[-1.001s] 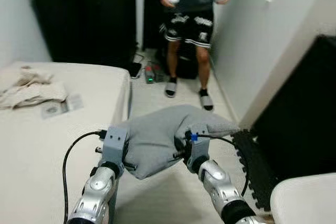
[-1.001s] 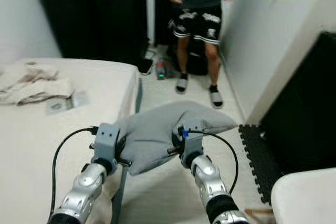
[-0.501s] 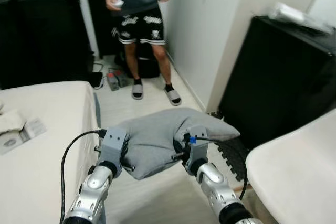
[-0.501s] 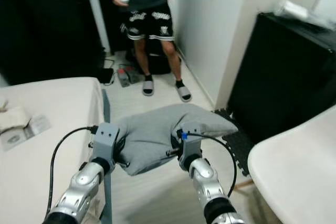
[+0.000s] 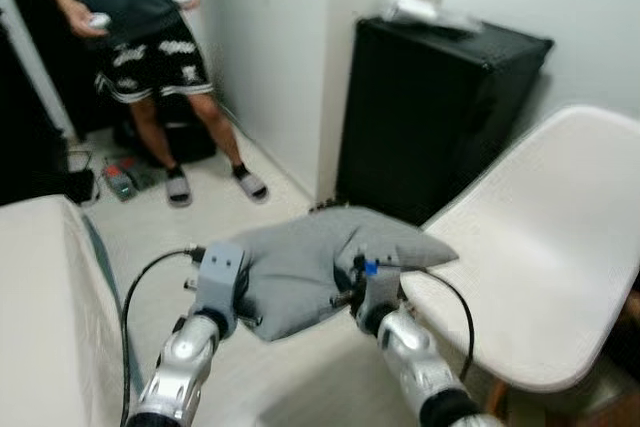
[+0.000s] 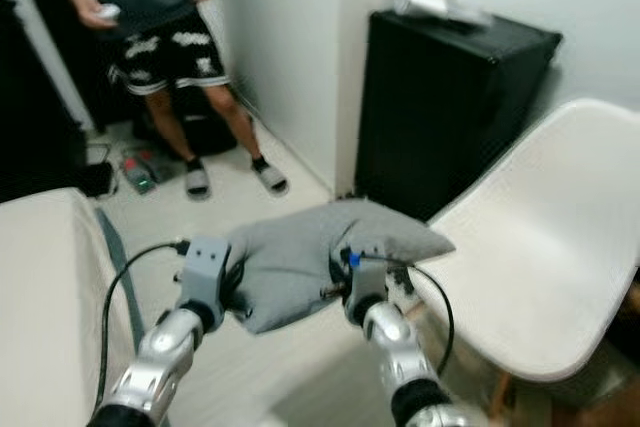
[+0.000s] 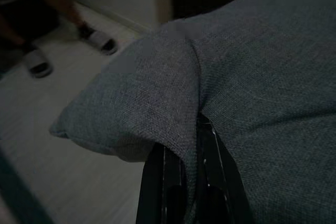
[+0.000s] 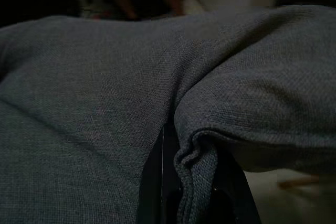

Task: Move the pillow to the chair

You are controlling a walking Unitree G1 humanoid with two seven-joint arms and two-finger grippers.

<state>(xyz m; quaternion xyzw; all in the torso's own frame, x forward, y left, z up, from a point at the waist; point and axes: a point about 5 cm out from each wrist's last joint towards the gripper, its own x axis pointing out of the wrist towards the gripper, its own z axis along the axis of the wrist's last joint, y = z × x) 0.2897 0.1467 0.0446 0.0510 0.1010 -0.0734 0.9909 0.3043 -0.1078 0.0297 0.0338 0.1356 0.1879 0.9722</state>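
Observation:
A grey pillow [image 5: 310,265] hangs in the air between my two arms, above the floor. My left gripper [image 7: 185,178] is shut on the pillow's left side, a fold of fabric pinched between its black fingers [image 7: 157,182]. My right gripper [image 8: 181,182] is shut on a fold at the pillow's right side. The white chair [image 5: 540,247] stands to the right, and the pillow's right corner [image 5: 440,250] reaches the front edge of its seat.
A person [image 5: 140,37] in black shorts and slides stands at the back left, holding two controllers. A black cabinet [image 5: 440,107] stands against the wall behind the chair. The bed edge [image 5: 50,287] is at my left. Pale floor lies between.
The whole view has swung to the right: the bed slid off to the left and the white chair came in large on the right. The pillow stays gripped between both arms.

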